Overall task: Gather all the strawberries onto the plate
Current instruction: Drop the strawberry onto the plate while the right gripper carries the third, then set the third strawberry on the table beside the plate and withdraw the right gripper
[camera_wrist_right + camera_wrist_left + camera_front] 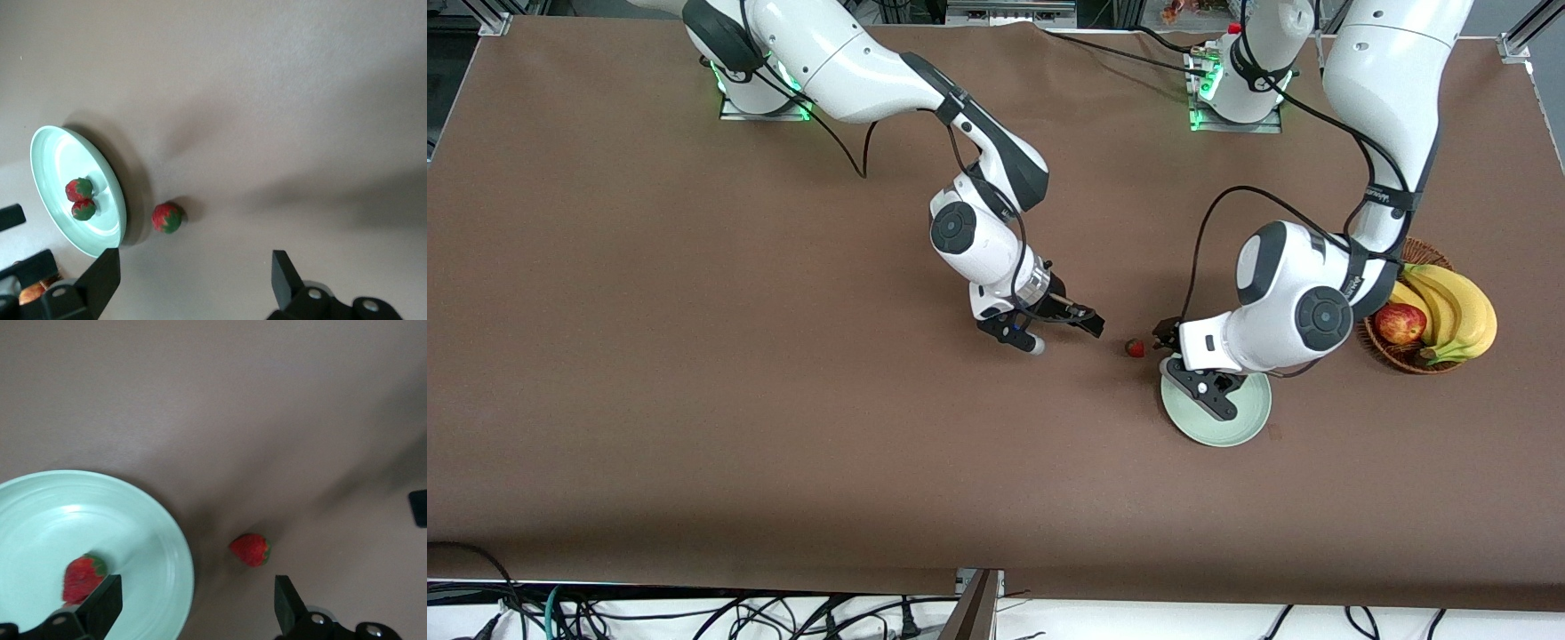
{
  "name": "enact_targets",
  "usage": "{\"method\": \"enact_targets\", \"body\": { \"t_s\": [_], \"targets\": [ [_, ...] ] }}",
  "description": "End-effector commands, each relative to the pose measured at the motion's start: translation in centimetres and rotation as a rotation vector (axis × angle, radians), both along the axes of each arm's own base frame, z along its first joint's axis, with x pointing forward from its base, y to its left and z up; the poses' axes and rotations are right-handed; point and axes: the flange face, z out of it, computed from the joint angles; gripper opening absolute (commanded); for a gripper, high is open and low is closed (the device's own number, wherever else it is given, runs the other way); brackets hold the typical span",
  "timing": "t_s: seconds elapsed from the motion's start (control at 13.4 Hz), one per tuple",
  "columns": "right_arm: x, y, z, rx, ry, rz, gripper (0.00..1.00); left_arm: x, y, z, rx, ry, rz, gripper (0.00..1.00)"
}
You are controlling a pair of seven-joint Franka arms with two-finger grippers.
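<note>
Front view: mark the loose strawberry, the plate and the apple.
loose strawberry [1135, 348], front view, on its red body.
plate [1249, 425], front view, on bare rim nearest the camera.
apple [1400, 324], front view, on its red skin.

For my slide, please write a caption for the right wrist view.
Two strawberries on the plate; a third strawberry lies beside it on the table.

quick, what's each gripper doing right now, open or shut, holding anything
Left gripper: open, empty, over the plate's edge beside the loose strawberry.
Right gripper: open, empty, above the table near that strawberry.
</note>
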Motion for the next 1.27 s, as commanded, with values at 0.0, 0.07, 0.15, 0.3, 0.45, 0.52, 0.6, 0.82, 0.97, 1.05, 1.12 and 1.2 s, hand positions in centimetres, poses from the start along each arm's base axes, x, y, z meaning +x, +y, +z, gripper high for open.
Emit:
{"method": "enact_targets", "body": {
  "t_s": [0.0, 0.07, 0.15, 0.3, 0.45, 0.52, 0.6, 0.82, 0.97, 1.05, 1.12, 1.2],
  "targets": [
    [1.6, -1.0, 1.0, -0.062, -0.060, 0.048, 1.00, -0.8, -0.9, 0.0, 0.002, 0.026, 0.037, 1.00],
    [3.0, -3.0, 1.8, -0.139, -0.066, 0.095, 1.00, -1.0, -0.7, 0.0, 0.004, 0.031, 0.048, 1.00],
    [4.3, -4.8, 1.7, -0.182, -0.056, 0.140, 1.00, -1.5, -0.7, -0.5, 0.012, 0.047, 0.067, 1.00],
    [6.9, -8.7, 5.1, -0.209, -0.087, 0.235, 1.00, -2.4, -1.1, -1.2, 0.024, 0.057, 0.135, 1.00],
    [8.5, -13.0, 8.8, -0.259, -0.053, 0.348, 1.00, -4.5, -2.7, -2.7, 0.028, 0.013, 0.170, 1.00],
    [9.1, -15.4, 10.8, -0.277, -0.035, 0.396, 1.00, -5.2, -2.6, -3.7, 0.021, -0.029, 0.182, 1.00],
    [9.8, -19.0, 13.5, -0.306, -0.022, 0.435, 1.00, -5.9, -2.4, -4.5, 0.016, -0.063, 0.192, 1.00],
    [9.8, -29.0, 21.5, -0.362, -0.006, 0.566, 1.00, -7.1, -4.2, -5.8, 0.002, -0.113, 0.171, 1.00],
    [8.6, -33.9, 26.3, -0.388, 0.032, 0.576, 1.00, -7.3, -4.9, -6.2, 0.000, -0.120, 0.160, 1.00],
    [7.8, -35.4, 28.3, -0.398, 0.046, 0.572, 1.00, -7.4, -5.0, -6.6, 0.001, -0.116, 0.158, 1.00],
    [7.2, -36.6, 29.6, -0.405, 0.050, 0.577, 1.00, -7.4, -5.0, -6.9, 0.000, -0.119, 0.160, 1.00],
    [6.5, -37.6, 30.5, -0.407, 0.044, 0.588, 1.00, -7.5, -5.0, -7.4, -0.001, -0.123, 0.163, 1.00]
  ]
}}
